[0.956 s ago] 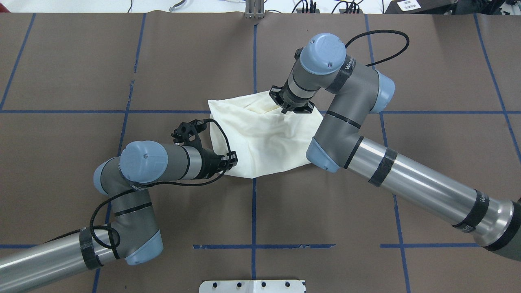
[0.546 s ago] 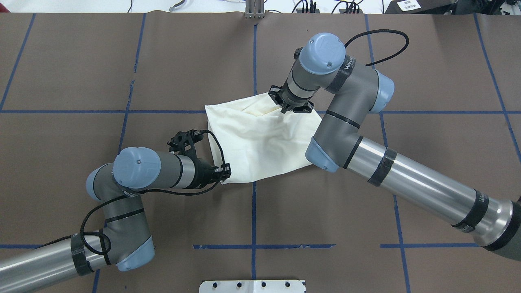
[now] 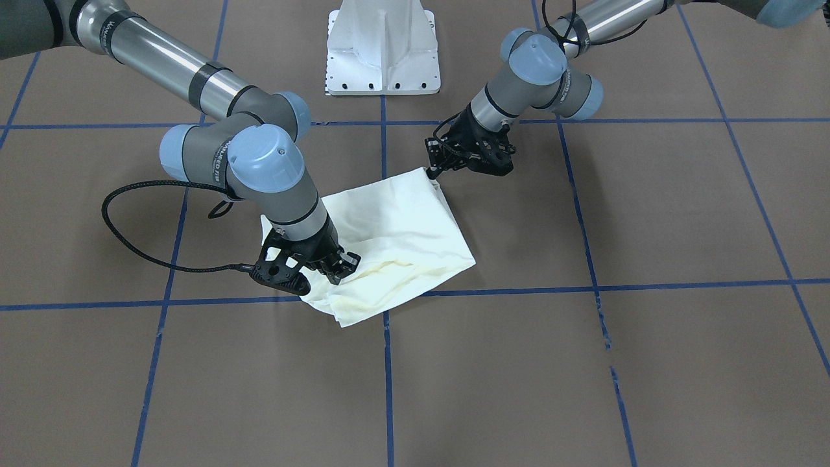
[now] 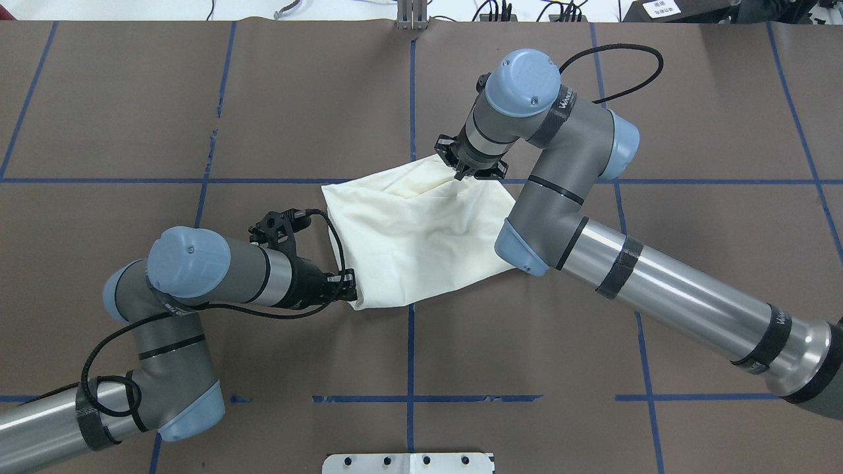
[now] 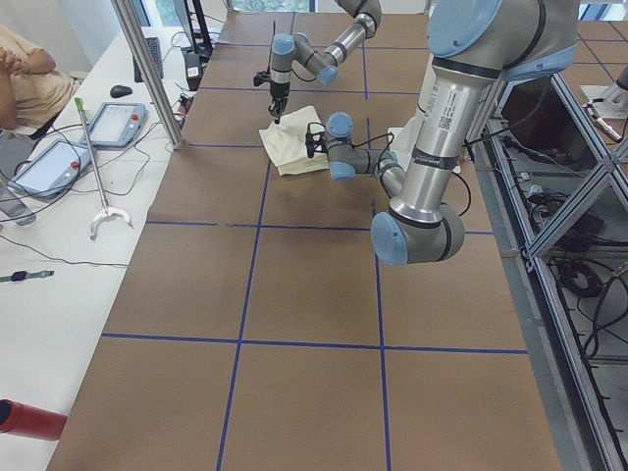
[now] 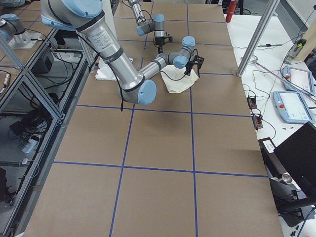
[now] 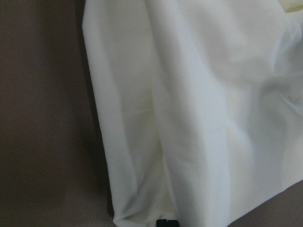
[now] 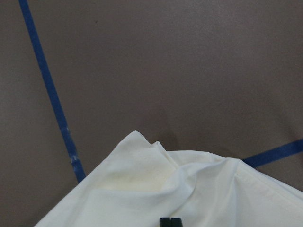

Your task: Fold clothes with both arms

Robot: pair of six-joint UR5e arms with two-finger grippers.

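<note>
Holding the folded shirt (image 4: 421, 243) near the middle of the table (image 4: 197, 99) at two places: left gripper (image 4: 352, 293) clamped shut on its near left corner, right gripper (image 4: 465, 174) pinched closed on the far edge, puckering the cloth

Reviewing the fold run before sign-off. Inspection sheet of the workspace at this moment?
surface: brown table cover with blue tape grid.
job's things: cream shirt, folded to a rough rectangle at centre; print not showing.
clutter: grabber pole and red cylinder on the side bench.
grippers: left gripper shut on the shirt's corner nearest the robot; right gripper shut on its far edge.
cables: left wrist cable arcs over the shirt's edge; right wrist cable loops free.
surroundings: person seated by the bench; pendants on it.
</note>
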